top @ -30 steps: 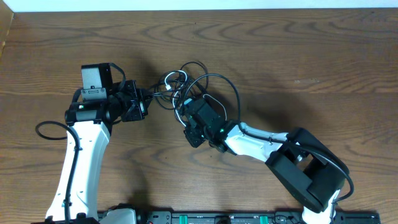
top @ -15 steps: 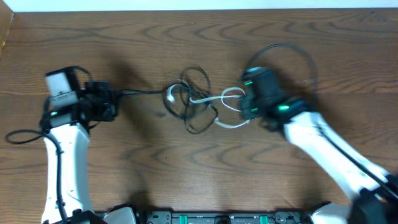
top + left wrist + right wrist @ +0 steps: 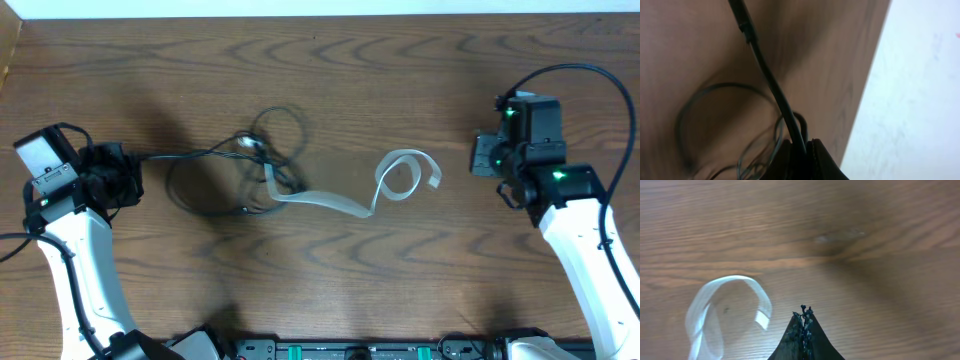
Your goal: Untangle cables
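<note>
black cable (image 3: 775, 90) clamped in left gripper (image 3: 802, 145); white cable (image 3: 330, 203) loose.

The table (image 3: 400, 80) is brown wood with plain, wavy grain, matt with only a faint sheen. Near its centre the white cable (image 3: 320, 201) is a thin, round cord of smooth plastic, slightly glossy and blurred by motion where it loops. The black cable (image 3: 771, 82) leading off toward nine o'clock has a smooth, dull, rubbery-looking sheath. The left arm (image 3: 90, 270) at eight o'clock and the right arm (image 3: 590, 240) at four o'clock wear glossy white plastic shells over matt black parts. The right gripper (image 3: 804, 315) looks dark, matt and rough at its tips.
</note>
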Motion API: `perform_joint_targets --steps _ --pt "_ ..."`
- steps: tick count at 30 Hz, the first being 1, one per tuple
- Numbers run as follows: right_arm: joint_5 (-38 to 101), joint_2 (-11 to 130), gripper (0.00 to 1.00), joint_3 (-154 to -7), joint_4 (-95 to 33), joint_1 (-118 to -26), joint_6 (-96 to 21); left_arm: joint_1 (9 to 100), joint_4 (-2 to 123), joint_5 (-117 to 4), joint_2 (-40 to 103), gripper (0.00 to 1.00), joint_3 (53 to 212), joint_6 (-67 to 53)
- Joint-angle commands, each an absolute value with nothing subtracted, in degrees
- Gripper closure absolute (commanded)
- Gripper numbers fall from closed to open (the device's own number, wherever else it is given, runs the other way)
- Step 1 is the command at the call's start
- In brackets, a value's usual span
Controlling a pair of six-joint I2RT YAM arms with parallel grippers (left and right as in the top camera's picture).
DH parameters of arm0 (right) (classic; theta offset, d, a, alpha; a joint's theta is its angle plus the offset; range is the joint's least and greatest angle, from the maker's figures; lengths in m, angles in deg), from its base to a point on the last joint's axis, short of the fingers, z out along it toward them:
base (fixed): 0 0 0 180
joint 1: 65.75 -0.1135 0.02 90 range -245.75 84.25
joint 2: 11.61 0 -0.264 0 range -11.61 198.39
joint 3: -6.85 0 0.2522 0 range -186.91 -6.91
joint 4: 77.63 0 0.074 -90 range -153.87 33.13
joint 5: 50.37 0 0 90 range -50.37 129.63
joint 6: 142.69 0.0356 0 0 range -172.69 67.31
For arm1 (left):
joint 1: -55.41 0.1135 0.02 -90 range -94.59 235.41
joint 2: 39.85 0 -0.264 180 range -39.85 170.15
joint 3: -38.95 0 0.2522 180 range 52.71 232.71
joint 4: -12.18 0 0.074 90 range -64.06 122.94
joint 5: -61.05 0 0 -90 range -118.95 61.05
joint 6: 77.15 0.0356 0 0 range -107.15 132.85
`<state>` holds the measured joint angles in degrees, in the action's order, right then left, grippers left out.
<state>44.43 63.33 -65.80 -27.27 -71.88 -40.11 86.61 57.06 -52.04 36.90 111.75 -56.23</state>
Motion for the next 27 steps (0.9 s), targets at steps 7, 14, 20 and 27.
perform_joint_targets --steps 7,14,20,27 --pt "38.4 63.0 0.99 -65.8 -24.9 -67.7 -38.6 86.3 60.1 -52.5 36.1 0.92 111.9 -53.3" --pt "2.8 64.0 0.67 -65.7 -26.3 -73.2 -47.6 83.2 64.6 -48.9 36.1 0.92 111.9 -48.6" --pt "1.1 68.5 0.44 -65.7 -32.0 -86.1 -37.8 82.5 70.4 -43.8 36.1 0.92 111.9 -53.9" --pt "5.3 77.4 0.39 -65.7 -44.0 -101.9 -35.1 82.5 76.6 -43.9 36.1 0.92 111.9 -61.7"
